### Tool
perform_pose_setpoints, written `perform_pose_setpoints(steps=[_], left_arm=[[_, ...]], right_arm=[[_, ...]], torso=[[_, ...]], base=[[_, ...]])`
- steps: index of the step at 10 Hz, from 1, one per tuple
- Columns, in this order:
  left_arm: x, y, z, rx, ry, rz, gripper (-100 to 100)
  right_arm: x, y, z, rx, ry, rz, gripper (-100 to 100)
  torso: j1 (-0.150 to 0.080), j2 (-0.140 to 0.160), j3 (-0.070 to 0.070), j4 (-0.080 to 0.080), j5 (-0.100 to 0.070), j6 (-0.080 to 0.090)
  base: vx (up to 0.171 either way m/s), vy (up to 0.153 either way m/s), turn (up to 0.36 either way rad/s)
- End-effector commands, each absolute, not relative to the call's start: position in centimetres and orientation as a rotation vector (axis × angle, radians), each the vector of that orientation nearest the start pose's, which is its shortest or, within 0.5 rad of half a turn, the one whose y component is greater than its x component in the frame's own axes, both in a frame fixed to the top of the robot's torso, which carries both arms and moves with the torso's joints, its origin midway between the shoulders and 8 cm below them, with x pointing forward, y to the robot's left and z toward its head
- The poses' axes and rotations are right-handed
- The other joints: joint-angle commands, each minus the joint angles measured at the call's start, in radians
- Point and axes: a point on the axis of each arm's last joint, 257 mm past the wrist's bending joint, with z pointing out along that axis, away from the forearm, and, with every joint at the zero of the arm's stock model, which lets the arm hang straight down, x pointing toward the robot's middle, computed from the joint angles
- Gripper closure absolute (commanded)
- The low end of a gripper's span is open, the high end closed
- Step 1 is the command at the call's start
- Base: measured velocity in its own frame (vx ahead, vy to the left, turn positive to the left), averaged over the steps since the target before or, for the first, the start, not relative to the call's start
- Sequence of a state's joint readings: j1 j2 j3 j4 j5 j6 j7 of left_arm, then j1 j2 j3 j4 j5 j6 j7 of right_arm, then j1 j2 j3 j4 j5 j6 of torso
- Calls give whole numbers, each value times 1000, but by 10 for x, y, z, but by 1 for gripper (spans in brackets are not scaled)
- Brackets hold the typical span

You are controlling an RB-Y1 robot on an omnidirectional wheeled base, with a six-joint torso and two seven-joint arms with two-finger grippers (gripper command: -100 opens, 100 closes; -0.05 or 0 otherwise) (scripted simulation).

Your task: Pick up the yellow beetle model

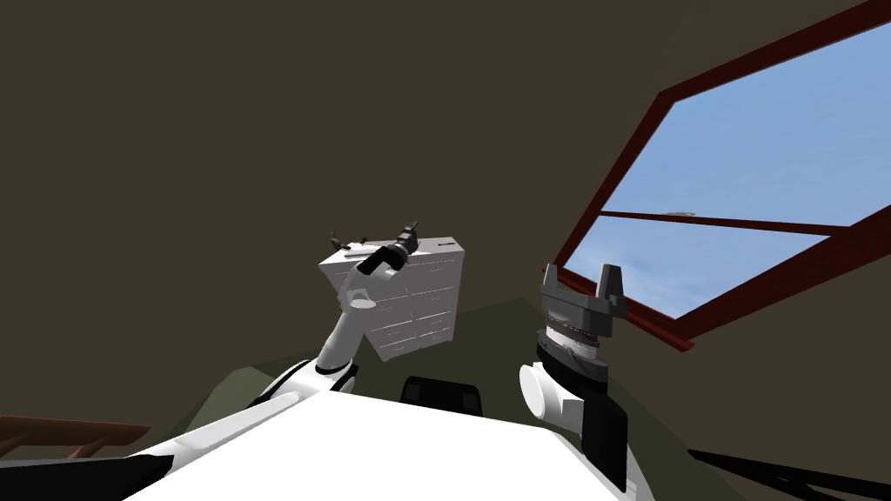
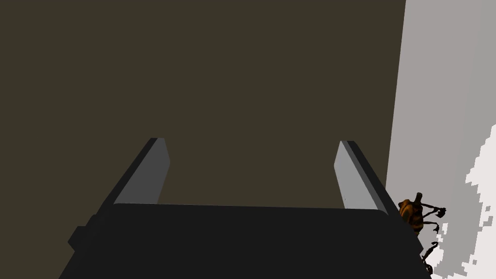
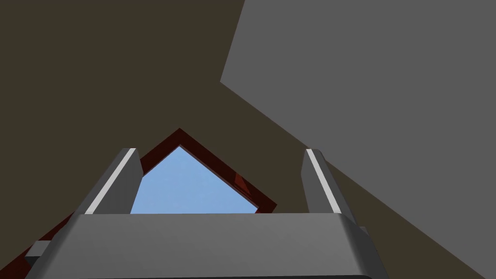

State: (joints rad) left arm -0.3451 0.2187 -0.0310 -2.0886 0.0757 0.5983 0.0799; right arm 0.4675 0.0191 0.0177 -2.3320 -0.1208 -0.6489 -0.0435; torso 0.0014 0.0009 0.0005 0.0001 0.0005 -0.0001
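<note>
The beetle model point(image 2: 414, 215) is orange-yellow with dark stripes and thin black legs. It stands on the white top point(image 2: 436, 121) of a chest of drawers point(image 1: 413, 300), beside the base of one finger of my left gripper point(image 2: 254, 145) and outside the gap. That gripper is open, holds nothing, and points at a dark olive wall. In the head view my left gripper point(image 1: 409, 233) hovers over the chest's top, with two small dark shapes point(image 1: 334, 239) on the top to its left. My right gripper point(image 1: 580, 283) is raised near the window, open and holding nothing.
The white chest of drawers stands against the dark olive wall. A large red-framed window point(image 1: 748, 174) fills the right side. A brown wooden rail point(image 1: 70, 433) lies at the lower left. Dull green floor point(image 1: 496, 330) surrounds the chest.
</note>
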Motion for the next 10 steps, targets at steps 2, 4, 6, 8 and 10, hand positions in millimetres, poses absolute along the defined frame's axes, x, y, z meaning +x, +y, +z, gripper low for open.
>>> perform_pose_setpoints(steps=[2,4,6,8,10], left_arm=[[565,167,58,-916,1224,-1351,-100],[575,159,62,-938,1262,-1355,-100],[584,153,60,-968,1303,-1353,-100],[585,151,58,-985,1326,-1336,-100],[594,144,59,-1015,1374,-1327,-100]], right_arm=[[303,-284,81,572,343,1487,0],[303,-284,81,572,343,1487,0],[303,-284,81,572,343,1487,0],[303,-284,81,572,343,1487,0],[303,-284,81,572,343,1487,0]], torso=[[0,0,0,0,0,0],[0,0,0,0,0,0],[0,0,0,0,0,0],[0,0,0,0,0,0],[0,0,0,0,0,0]], base=[[-17,28,-7],[-23,35,-14],[-10,27,-11],[-13,28,-11],[-12,34,-24]])
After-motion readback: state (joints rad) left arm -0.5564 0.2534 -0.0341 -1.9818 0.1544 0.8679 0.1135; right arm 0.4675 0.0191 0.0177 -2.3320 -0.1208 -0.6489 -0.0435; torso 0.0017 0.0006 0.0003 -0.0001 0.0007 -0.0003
